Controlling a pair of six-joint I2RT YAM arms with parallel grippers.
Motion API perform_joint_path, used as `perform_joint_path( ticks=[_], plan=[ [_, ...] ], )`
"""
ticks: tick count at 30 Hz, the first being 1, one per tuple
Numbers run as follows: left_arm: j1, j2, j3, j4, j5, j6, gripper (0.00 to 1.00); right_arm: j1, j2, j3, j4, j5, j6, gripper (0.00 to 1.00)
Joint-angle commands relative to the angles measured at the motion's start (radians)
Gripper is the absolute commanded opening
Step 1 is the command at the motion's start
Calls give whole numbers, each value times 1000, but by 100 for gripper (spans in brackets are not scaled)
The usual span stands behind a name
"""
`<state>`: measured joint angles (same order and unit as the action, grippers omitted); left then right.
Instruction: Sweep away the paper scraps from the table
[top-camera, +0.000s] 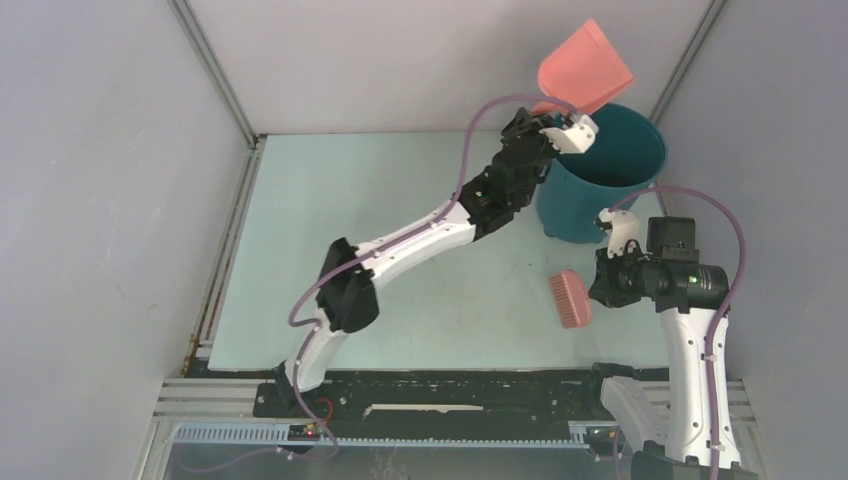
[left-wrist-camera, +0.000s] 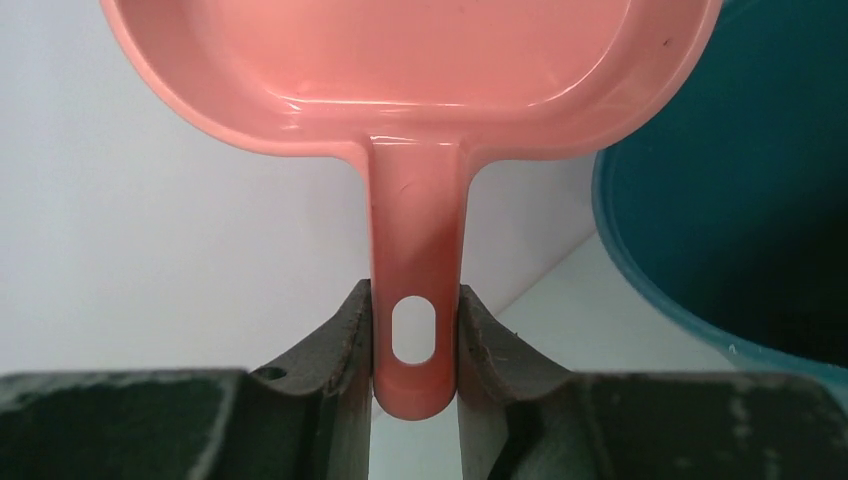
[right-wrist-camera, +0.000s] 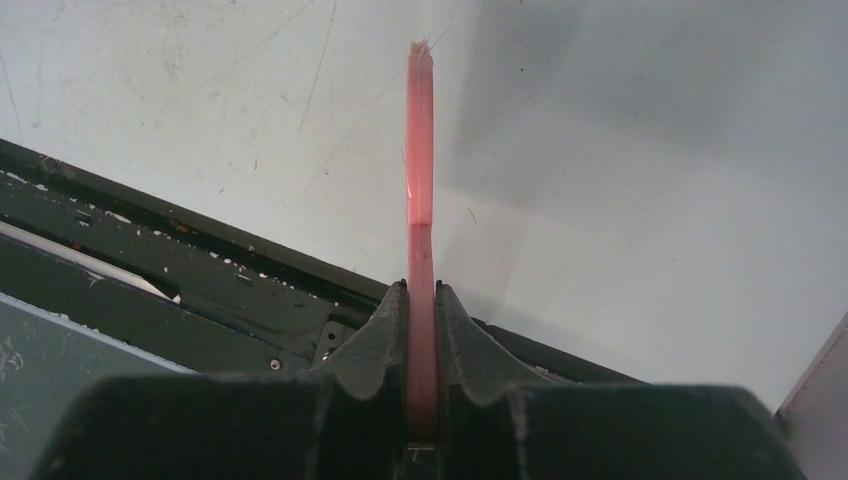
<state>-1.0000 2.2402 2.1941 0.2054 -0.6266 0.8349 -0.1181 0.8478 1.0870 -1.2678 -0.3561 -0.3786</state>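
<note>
Tipping-out seems the step in hand, or just finished. The left hand (left-wrist-camera: 415, 335) pinches the dustpan (left-wrist-camera: 410, 80) by its flat handle, right at the hanging slot, and holds it high at the rim of the bin (top-camera: 575, 215). The pan is glossy pink plastic, a shallow scoop with rounded corners; its inside shows bare. No scraps show on the surface (top-camera: 350, 200), a pale matt sheet with fine scratches. I judge they lie in the teal bin, whose dark depth hides them. The right hand (right-wrist-camera: 421, 300) is pressed onto the thin handle of the brush (top-camera: 571, 298), its ribbed pink head hanging near the bin. Next, likely, comes lowering both tools gently, clear of the bin's wall.
</note>
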Motion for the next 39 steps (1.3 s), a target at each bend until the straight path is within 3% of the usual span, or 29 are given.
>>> perform_joint_path(
  ticks=[1, 7, 10, 12, 16, 21, 28, 32, 39],
  plan=[
    [12, -262, -100, -167, 8, -329, 0, 2, -7, 7, 23, -4, 5, 0],
    [3, -538, -438, -349, 80, -688, 0, 25, 29, 13, 75, 10, -35, 0],
    [-65, -605, -564, -319, -69, -656, 0, 51, 78, 14, 107, 7, -32, 0],
    [-89, -611, -568, -380, -95, -651, 0, 79, 106, 19, 124, 3, -17, 0],
    [-82, -633, -590, -547, -142, -798, 0, 165, 136, 24, 164, -12, 11, 0],
    [-75, -770, -786, -704, 11, -998, 0, 260, 179, 47, 184, -14, -4, 0],
    [34, -1056, -1164, -742, 279, -1205, 0, 377, 271, 121, 75, -111, -92, 0],
    [39, -1091, -1296, -770, 281, -1259, 0, 476, 329, 132, 42, -155, -121, 0],
    [43, -1064, -1402, -808, 406, -1362, 0, 607, 484, 132, 12, -250, -158, 0]
  ],
)
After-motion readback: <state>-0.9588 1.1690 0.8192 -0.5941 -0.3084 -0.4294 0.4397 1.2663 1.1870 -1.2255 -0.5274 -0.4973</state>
